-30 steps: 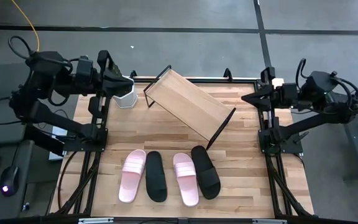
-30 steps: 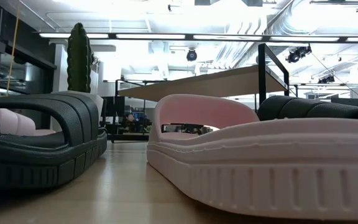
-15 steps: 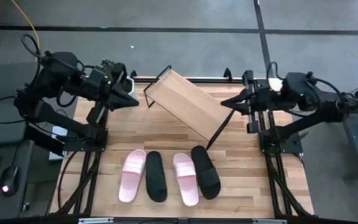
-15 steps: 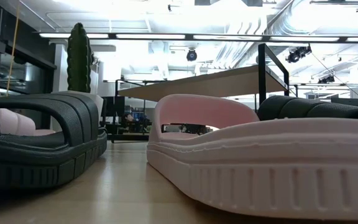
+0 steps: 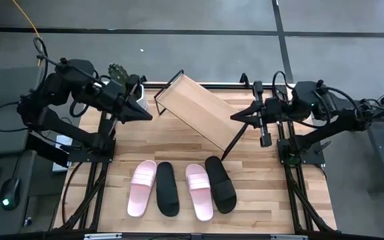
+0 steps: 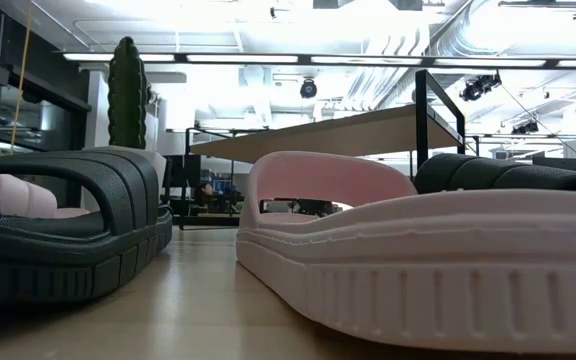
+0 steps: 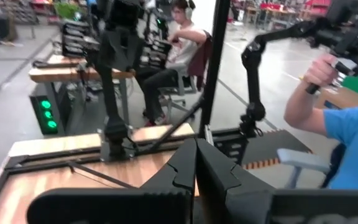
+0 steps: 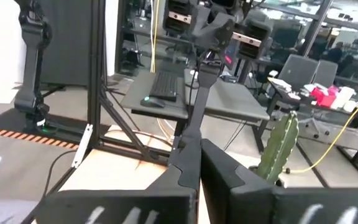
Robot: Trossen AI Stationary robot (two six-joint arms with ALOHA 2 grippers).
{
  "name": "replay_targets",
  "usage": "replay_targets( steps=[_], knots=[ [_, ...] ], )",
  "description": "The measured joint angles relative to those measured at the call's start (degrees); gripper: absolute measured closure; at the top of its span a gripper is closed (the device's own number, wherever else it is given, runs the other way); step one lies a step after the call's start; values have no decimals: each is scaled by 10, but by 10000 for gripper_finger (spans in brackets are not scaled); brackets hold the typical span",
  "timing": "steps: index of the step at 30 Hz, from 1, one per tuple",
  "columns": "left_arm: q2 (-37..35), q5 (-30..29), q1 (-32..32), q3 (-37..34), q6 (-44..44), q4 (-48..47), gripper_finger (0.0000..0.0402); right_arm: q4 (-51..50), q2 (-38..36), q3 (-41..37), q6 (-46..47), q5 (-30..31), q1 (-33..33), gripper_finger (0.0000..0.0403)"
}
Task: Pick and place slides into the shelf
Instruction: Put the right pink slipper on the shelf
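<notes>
Both arms have swung inward from the far corners of the surface (image 5: 259, 167) since a second ago, and their hands now reach toward the shelf from either side. The left hand (image 5: 143, 115) hangs just off the shelf's left end, its fingers (image 7: 185, 171) pressed together, holding nothing. The right hand (image 5: 235, 117) sits near the shelf's right end, above the black wire frame, its fingers (image 8: 188, 163) likewise closed on nothing.

The shelf (image 5: 199, 110) is a slanted light-wood board on a thin black wire frame, set diagonally across the far middle of the surface, and it carries nothing.

Four slides lie in a row along the near edge, soles down, well apart from both hands. From the left: a pale pink slide (image 5: 142, 187), a black slide (image 5: 167, 189), a second pink slide (image 5: 199, 191) and a second black slide (image 5: 220, 184), which angles slightly, its far end near the shelf's frame. In the low view a black slide (image 6: 58, 235) and a pink one (image 6: 428, 260) with white ribbed edges fill the foreground.

A cactus (image 5: 119, 71) stands at the far left corner, behind the left arm.
</notes>
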Motion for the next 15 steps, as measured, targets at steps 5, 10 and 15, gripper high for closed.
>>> replay_targets(
  steps=[5, 10, 15],
  knots=[
    [16, -28, -59, 0, 8, 2, 401, -18, 0, 0, -13, 1, 9, 402],
    [31, -96, -117, 0, 33, 10, 401, -22, 0, 0, -36, 5, 39, 402],
    [38, -119, -147, 0, 35, -1, 401, -44, 4, 0, -41, 60, 78, 402]
  ],
)
